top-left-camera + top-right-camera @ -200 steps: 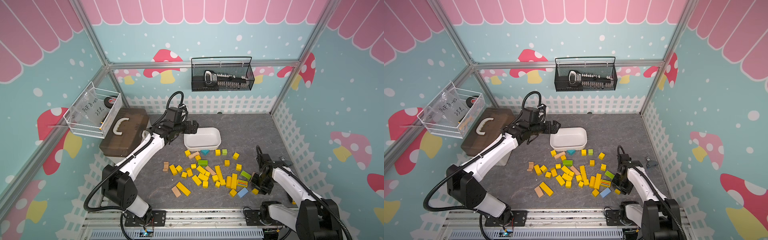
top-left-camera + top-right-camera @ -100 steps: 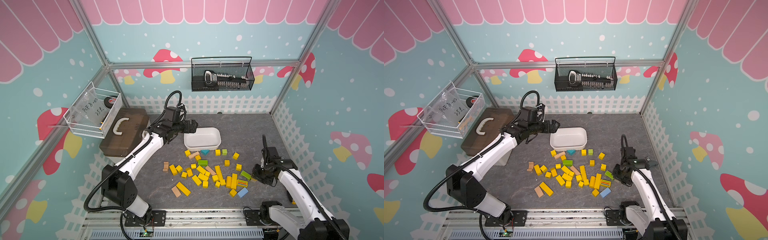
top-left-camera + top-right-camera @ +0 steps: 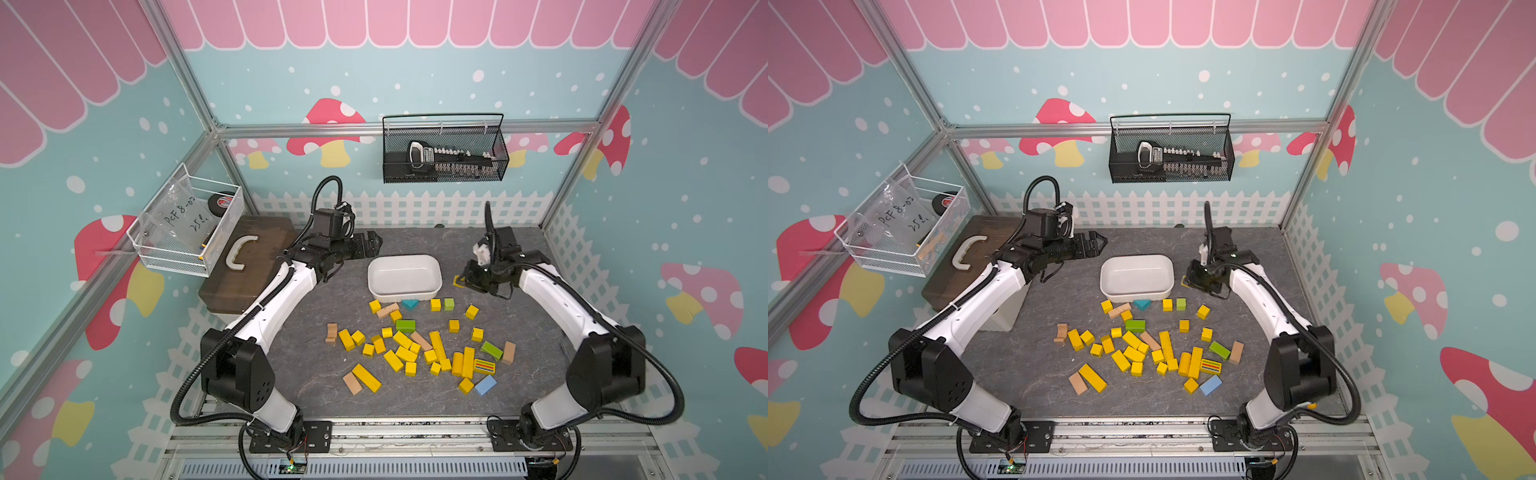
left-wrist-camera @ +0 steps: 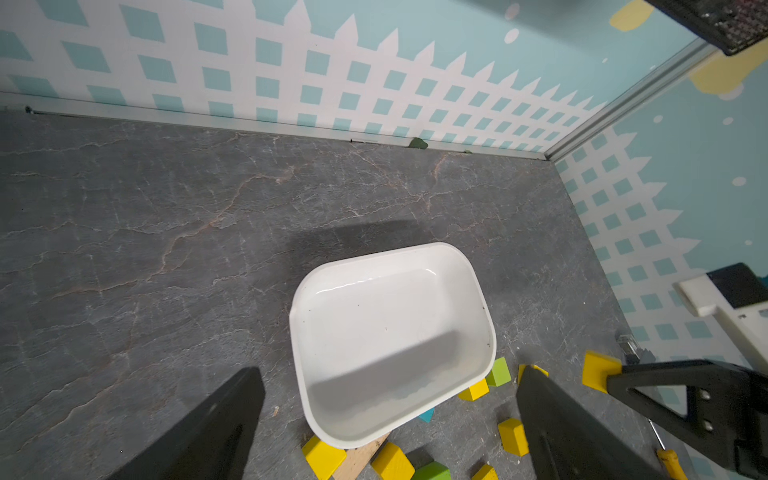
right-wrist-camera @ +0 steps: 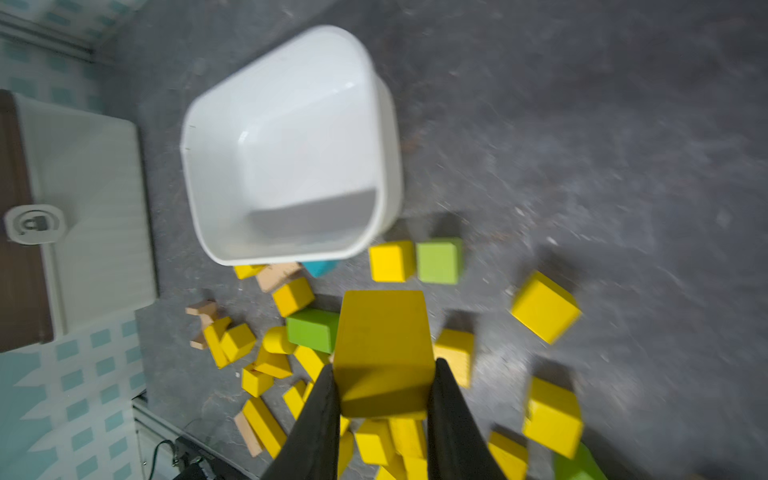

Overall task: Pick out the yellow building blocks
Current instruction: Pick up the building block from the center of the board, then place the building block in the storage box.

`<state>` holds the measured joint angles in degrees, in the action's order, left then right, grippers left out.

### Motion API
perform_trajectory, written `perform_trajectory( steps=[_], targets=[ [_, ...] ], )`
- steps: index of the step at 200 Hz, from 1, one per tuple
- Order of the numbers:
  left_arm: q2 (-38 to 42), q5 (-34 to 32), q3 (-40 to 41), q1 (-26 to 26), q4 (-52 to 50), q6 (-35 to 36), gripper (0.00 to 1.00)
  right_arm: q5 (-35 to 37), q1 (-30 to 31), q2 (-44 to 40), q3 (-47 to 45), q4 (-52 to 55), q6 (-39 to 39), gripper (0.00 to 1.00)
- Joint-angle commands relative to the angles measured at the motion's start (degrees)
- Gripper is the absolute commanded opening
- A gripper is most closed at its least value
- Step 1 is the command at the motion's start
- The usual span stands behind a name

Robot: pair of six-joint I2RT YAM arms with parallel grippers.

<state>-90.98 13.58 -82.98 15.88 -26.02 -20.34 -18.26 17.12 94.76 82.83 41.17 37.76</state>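
Several yellow building blocks (image 3: 405, 353) lie scattered on the grey mat in front of a white tub (image 3: 404, 258), which has nothing in it; one block has a striped face (image 3: 484, 366). My right gripper (image 3: 462, 282) hangs just right of the tub, shut on a yellow block (image 5: 382, 332) that sticks out past its fingertips (image 5: 328, 382). In the left wrist view the same held block (image 4: 600, 370) shows beside the tub (image 4: 299, 316). My left gripper (image 3: 372, 245) hovers open with nothing between its jaws, at the tub's back left corner.
Tan (image 3: 352, 383), green (image 3: 405, 325) and blue (image 3: 485, 385) blocks lie mixed among the yellow ones. A brown case (image 3: 245, 257) with a white handle stands at the back left. A wire basket (image 3: 183, 232) and a black mesh basket (image 3: 444, 153) hang on the walls.
My right gripper rose from the front right of the pile with a yellow block and travelled back to the tub's right side. The left gripper drew slightly away from the tub, still open.
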Motion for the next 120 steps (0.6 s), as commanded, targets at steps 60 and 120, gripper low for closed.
perform_trajectory(
  steps=[60,120],
  targets=[
    [0.2,3.1,-0.1,-4.2,1.8,-2.1,1.0,-0.2,14.5,39.4,48.2,7.2,1.9,0.18],
    [-0.2,5.1,-0.1,-6.6,2.3,-3.8,1.0,-1.6,17.1,50.3,57.5,7.2,5.5,0.18]
  ],
)
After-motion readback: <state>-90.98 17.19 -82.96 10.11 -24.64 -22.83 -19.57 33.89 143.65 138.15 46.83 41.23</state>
